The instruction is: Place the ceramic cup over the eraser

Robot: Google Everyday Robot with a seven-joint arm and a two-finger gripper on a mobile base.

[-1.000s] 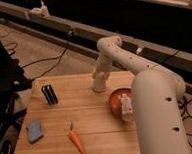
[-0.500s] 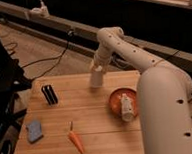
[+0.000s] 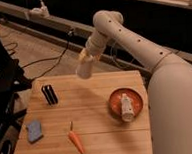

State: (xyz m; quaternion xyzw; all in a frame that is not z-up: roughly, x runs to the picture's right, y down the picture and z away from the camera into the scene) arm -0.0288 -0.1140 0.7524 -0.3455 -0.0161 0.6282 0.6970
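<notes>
Ceramic cup in the gripper over the desk's far edge; eraser uncovered.

Largest first: your white arm rises along the desk's right edge, bends high beyond the far edge and angles down-left. The wooden desk carries everything else. An orange bowl sits near the right edge with a white bottle-like item lying in it. A carrot lies near the front edge, about mid-width. A blue-grey pad sits towards the front-left corner. The eraser stands upright near the left edge, towards the far-left corner, well apart from the cup. Your gripper is clamped on the ceramic cup, which hangs tilted in the air above the far edge, to the right of the eraser, not touching the desk.
</notes>
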